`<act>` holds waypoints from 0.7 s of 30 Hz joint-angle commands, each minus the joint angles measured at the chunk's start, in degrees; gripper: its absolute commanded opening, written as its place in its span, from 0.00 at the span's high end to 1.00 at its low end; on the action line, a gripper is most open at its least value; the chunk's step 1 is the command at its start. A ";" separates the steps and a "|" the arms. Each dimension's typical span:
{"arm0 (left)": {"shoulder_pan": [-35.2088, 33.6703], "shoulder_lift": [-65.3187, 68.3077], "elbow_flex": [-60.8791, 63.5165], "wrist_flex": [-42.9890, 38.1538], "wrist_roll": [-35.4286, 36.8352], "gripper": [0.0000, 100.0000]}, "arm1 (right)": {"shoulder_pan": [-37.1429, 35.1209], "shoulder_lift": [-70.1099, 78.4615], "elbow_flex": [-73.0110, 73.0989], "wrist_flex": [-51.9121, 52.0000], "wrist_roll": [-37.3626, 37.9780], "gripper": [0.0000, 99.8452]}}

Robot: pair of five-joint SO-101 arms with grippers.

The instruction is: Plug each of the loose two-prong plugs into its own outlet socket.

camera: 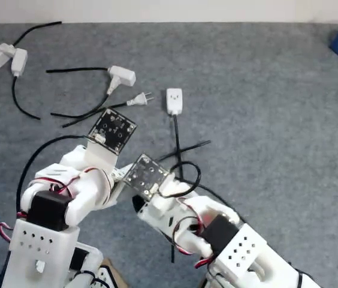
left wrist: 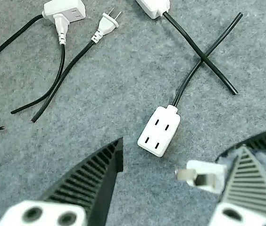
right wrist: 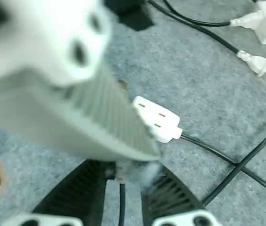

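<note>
the right jaws are clamped on a two-prong plug (left wrist: 203,176) held just beside the outlet socket (left wrist: 159,131), which lies slots-up on the desk (left wrist: 123,84), the prongs pointing sideways, not down at the slots, while the left jaws gape apart nearby.

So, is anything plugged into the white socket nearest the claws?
No, all slots of the socket are bare, and the nearest plug is apart from it.
</note>
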 commanded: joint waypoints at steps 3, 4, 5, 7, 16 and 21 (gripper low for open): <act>-4.26 -0.40 -0.40 -2.29 -0.62 0.65 | -0.57 -1.36 -0.92 0.75 0.70 0.99; -4.79 -0.40 -0.31 -2.46 -0.62 0.65 | -0.57 -1.36 -1.01 0.75 0.70 0.99; -5.23 -0.40 -0.31 -2.46 -0.62 0.65 | -0.31 -1.36 -1.36 0.75 0.70 0.99; -5.41 -0.40 -0.31 -2.20 -0.62 0.65 | 1.45 -1.27 -2.51 1.71 0.70 0.99; -5.41 -0.40 3.74 -2.55 -2.81 0.65 | 5.93 -1.54 -7.16 5.23 0.79 0.99; -5.41 -0.40 3.82 -2.55 -2.81 0.65 | 5.67 -1.54 -7.43 6.02 0.79 0.99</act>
